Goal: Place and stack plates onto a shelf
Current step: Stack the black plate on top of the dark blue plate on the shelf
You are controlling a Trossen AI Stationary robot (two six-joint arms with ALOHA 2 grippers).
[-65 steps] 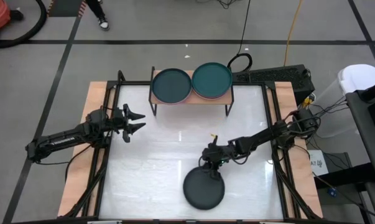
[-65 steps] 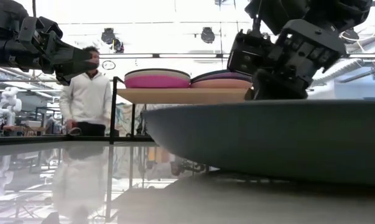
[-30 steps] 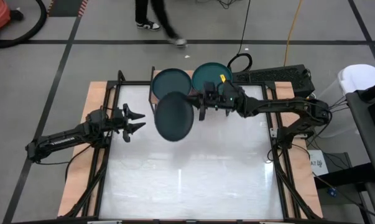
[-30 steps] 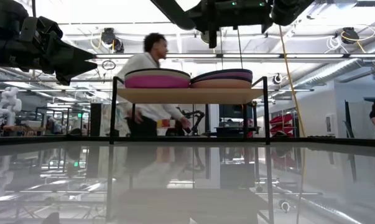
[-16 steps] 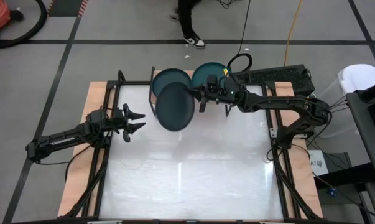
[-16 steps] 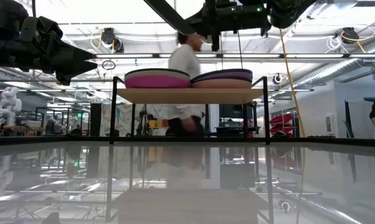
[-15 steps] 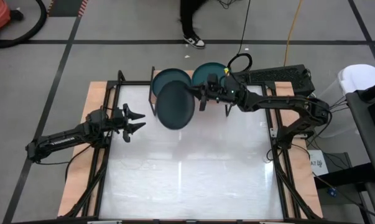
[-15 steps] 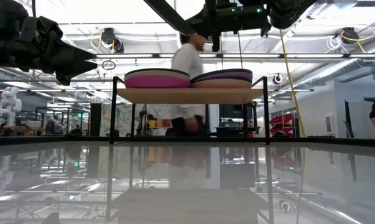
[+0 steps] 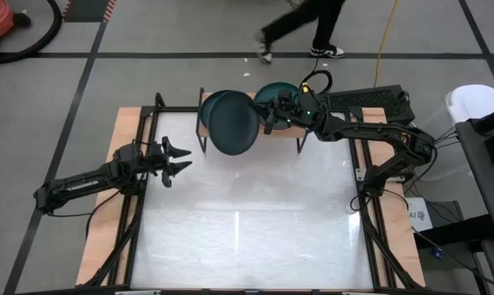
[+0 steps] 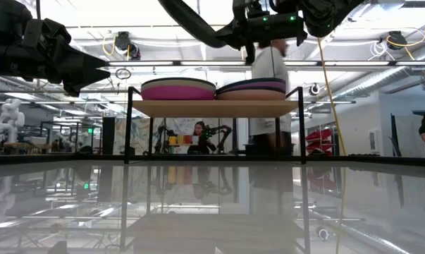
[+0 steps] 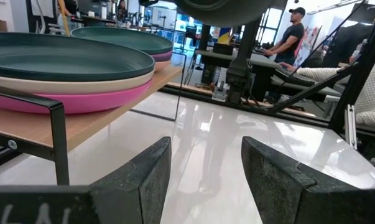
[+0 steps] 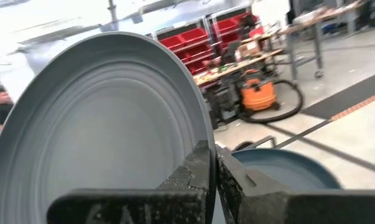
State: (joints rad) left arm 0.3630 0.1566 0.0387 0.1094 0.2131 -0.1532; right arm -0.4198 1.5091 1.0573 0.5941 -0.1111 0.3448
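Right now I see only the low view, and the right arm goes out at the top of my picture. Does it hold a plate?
Observer: Yes. The right gripper has its fingers shut on the rim of a dark grey round plate.
Operator: Where is that plate over the shelf?
Observer: From above, it hangs tilted and covers most of the left stack on the light-wood shelf with black metal legs.
Operator: And the left arm?
Observer: The left gripper hovers open by the left side of the white table, apart from the shelf.

a small white label with characters by the right side of the table frame
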